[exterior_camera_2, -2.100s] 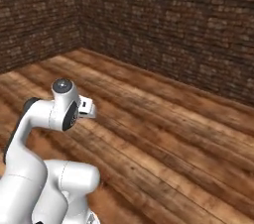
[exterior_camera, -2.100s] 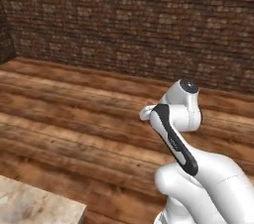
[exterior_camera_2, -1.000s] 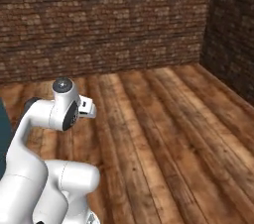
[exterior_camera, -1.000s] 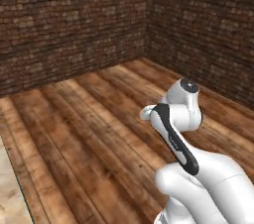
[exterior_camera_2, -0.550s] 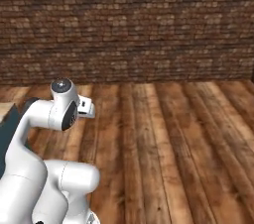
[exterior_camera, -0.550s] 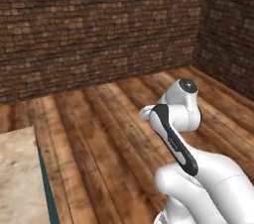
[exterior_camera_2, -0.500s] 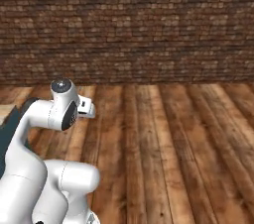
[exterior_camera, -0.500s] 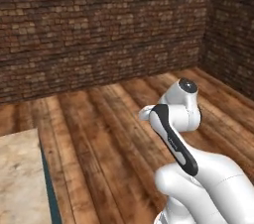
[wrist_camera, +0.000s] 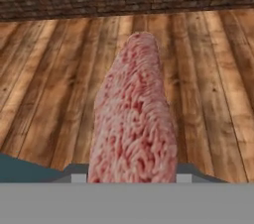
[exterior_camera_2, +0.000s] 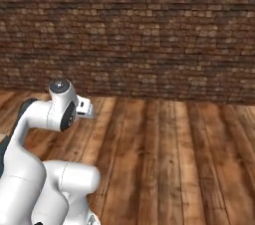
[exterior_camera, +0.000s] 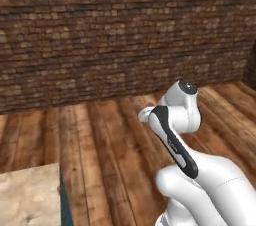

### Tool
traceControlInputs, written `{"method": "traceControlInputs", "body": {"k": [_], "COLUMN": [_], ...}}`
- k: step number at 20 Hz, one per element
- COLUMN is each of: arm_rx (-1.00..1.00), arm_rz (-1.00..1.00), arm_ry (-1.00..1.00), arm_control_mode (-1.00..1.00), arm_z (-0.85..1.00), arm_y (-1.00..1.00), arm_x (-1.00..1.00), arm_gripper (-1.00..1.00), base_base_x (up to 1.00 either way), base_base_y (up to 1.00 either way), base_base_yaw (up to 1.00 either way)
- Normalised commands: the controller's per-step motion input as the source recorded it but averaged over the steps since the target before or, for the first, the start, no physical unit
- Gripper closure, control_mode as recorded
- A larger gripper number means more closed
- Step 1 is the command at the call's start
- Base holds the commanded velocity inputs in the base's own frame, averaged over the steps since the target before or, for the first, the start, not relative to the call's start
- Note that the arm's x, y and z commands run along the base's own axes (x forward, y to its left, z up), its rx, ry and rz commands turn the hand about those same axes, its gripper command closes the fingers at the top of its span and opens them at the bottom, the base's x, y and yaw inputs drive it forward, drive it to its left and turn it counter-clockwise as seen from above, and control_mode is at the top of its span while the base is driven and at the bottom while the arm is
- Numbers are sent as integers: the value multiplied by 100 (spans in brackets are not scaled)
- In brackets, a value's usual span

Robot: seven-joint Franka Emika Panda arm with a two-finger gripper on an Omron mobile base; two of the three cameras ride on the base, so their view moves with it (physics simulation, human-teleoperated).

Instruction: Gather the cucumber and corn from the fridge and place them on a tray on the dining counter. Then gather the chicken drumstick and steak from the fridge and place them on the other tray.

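Brick wall (exterior_camera_2: 149,30), dark brown and reddish, runs across the whole background in both base views, and wooden plank flooring (exterior_camera_2: 174,159) stretches from its foot toward me. At the lower left of the left base view a corner of the dining counter (exterior_camera: 27,197) shows: beige, brown-mottled stone on top, with a thin strip of its teal base along the right edge.

My arm (exterior_camera: 182,120) is folded close over my body in the base views, white with dark joints, its elbow raised above the floor planks.

Along my hand camera I see the steak (wrist_camera: 134,119), a long pinkish-red slab with pale streaks. It rises from between my fingers at the bottom of that view and reaches up well past the middle of the frame, its far end rounded and hanging over the bare planks, touching neither floor nor counter. My gripper (wrist_camera: 130,178) is pinched onto the near end of the steak; the meat is wide enough there to cover almost all of my 2 fingers, so just small grey bits of them peek out on either side. A dark teal patch sits at the lower left corner of the hand view, beside the steak's near end.
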Motion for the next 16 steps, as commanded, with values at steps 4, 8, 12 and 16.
{"method": "traceControlInputs", "body": {"k": [4,8,12,16], "arm_rx": [0,0,0,0], "arm_rz": [0,0,0,0], "arm_ry": [0,0,0,0], "arm_control_mode": [100,100,100,100], "arm_z": [0,0,0,0], "arm_y": [0,0,0,0], "arm_x": [0,0,0,0], "arm_gripper": [100,100,100,100], "base_base_x": [100,100,100,100], "base_base_y": [-10,-9,-5,-5], "base_base_yaw": [35,41,46,51]}}
